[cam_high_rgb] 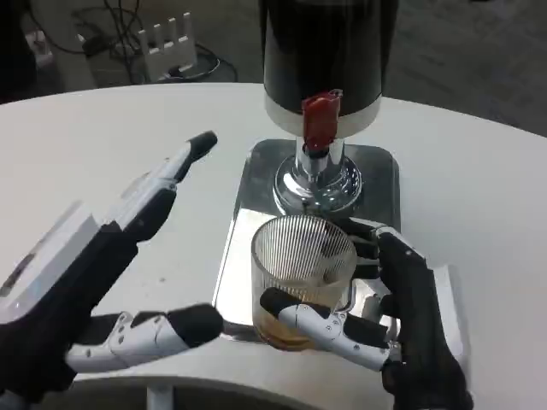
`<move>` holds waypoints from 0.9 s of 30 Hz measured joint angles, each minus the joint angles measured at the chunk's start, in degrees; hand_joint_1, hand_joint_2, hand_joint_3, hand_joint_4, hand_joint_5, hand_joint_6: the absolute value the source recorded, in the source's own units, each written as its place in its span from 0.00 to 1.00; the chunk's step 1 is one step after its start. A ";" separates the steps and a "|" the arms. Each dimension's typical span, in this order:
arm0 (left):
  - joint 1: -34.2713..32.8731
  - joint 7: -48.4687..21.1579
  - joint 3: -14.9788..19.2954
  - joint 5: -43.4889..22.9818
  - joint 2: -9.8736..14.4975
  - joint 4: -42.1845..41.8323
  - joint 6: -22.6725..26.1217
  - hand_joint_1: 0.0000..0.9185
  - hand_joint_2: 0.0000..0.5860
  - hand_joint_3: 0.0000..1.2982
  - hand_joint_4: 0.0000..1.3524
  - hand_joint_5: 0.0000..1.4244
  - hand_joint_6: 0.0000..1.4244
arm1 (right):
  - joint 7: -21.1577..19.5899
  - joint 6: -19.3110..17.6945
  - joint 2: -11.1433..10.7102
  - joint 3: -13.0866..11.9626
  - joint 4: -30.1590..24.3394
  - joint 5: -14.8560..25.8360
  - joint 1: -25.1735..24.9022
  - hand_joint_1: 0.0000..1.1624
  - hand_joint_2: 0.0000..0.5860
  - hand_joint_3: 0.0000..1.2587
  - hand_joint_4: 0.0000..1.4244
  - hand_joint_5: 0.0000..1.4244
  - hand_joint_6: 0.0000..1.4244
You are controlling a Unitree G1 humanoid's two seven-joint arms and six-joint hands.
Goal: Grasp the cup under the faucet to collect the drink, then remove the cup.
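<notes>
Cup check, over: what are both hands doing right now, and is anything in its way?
Right hand holds ribbed cup, little amber drink inside, above metal tray. Left hand open, beside tray, touching nothing. Red faucet lever above; path toward robot clear.

**Cup and faucet: condition as observed**

The cup [302,278] is clear ribbed glass, held upright, with a shallow layer of amber drink at the bottom. It is held above the front edge of a shiny metal tray [236,248], just forward of the dispenser's chrome base. The faucet [320,121] has a red lever, mounted on a black dispenser body with a white band, and sits above and behind the cup's rim.
</notes>
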 measured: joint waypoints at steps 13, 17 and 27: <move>9.39 9.59 1.95 19.80 1.84 6.94 -14.51 0.00 0.07 0.00 0.00 0.00 0.00 | 7.54 0.25 -1.35 -1.70 -9.10 -2.62 6.24 0.76 0.15 0.76 0.74 0.87 0.98; 11.69 11.80 0.94 24.00 1.80 7.31 -15.13 0.00 0.08 0.00 0.00 0.00 0.00 | 10.34 0.24 -1.50 -3.12 -11.96 -3.59 7.88 0.76 0.15 0.76 0.74 0.87 0.98; 15.48 11.73 0.22 31.19 2.37 0.90 -9.16 0.00 0.08 0.00 0.00 0.00 0.00 | 14.03 -0.06 -2.66 -6.34 -15.29 -4.22 11.15 0.76 0.15 0.75 0.74 0.87 0.98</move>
